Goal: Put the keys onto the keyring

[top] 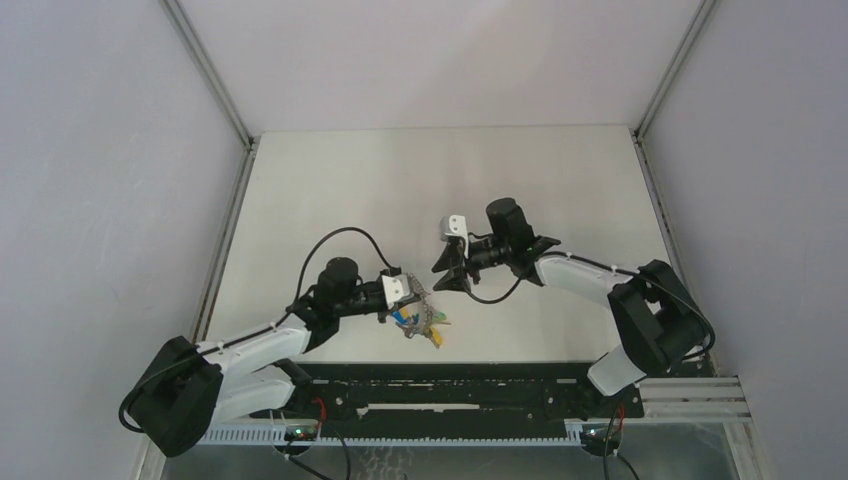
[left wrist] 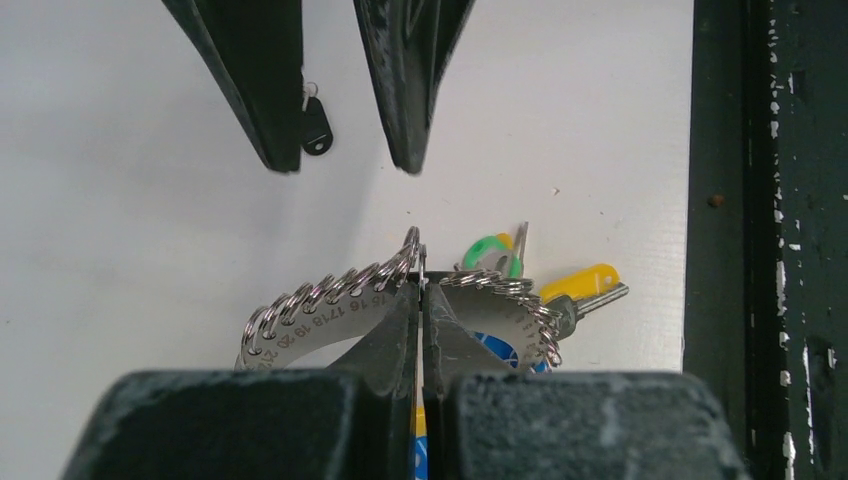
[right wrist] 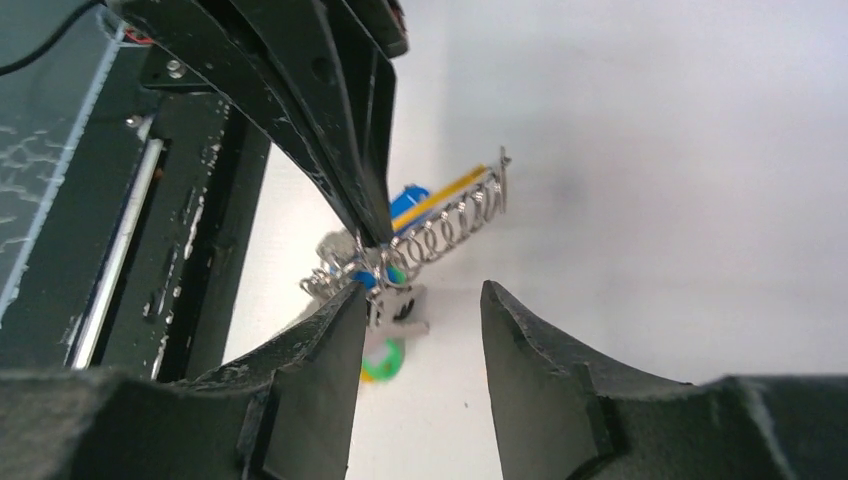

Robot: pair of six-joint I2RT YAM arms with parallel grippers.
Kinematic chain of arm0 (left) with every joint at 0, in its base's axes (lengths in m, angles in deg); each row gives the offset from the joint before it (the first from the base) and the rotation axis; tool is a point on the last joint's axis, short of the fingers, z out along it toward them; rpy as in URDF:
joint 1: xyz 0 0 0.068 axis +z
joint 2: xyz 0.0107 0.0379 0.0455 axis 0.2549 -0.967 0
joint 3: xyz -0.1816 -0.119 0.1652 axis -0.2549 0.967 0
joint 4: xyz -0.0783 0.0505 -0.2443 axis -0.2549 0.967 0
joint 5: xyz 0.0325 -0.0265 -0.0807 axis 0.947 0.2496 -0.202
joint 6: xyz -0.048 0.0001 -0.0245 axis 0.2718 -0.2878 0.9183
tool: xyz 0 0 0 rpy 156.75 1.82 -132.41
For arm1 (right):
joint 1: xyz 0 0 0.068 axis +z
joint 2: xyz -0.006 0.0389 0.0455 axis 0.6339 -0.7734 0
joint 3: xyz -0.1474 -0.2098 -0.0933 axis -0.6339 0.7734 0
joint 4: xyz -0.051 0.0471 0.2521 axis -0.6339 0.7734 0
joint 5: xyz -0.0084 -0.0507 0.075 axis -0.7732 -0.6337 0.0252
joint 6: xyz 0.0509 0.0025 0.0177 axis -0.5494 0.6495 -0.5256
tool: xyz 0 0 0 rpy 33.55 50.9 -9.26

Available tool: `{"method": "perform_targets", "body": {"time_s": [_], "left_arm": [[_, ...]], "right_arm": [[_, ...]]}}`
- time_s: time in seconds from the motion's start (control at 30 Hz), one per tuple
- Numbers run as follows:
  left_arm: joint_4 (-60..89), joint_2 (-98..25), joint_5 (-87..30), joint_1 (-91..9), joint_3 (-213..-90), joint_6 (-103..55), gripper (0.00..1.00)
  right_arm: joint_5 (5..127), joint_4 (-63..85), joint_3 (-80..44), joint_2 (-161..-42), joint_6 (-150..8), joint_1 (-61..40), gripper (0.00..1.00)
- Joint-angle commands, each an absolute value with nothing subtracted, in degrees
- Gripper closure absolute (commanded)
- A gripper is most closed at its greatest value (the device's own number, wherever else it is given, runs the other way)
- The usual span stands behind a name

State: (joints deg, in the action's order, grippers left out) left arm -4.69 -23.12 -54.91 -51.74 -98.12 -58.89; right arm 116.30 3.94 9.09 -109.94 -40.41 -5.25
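Numbers 16 17 18 19 engraved on keyring (left wrist: 320,325)

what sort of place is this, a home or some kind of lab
Likely a robot lab test cell, not a home: a white table boxed in by plain grey walls, with two arms bolted to a black rail at its near edge.

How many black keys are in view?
1: a small black key beside one open jaw of the right gripper, apart from the keyring clamped in the left gripper. Others may be hidden under it.
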Motion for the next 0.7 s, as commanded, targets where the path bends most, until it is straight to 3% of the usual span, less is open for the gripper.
{"method": "perform_targets", "body": {"time_s": [0.0, 0.4, 0.67], "left_arm": [[-3.43, -23.32, -54.73, -52.74, -101.81, -61.21, 1.00], [-6.29, -21.28, -55.28, -52.82, -100.18, -60.25, 1.00], [-4.88, -22.13, -50.49, -52.82, -101.85, -55.01, 1.00]], "right_arm": [[112.10, 4.71, 10.72, -104.28, -38.11, -5.65, 0.53], [107.89, 6.04, 10.79, -106.78, -37.06, -2.16, 0.53], [89.67, 5.85, 10.92, -103.82, -54.42, -4.49, 0.52]]}}
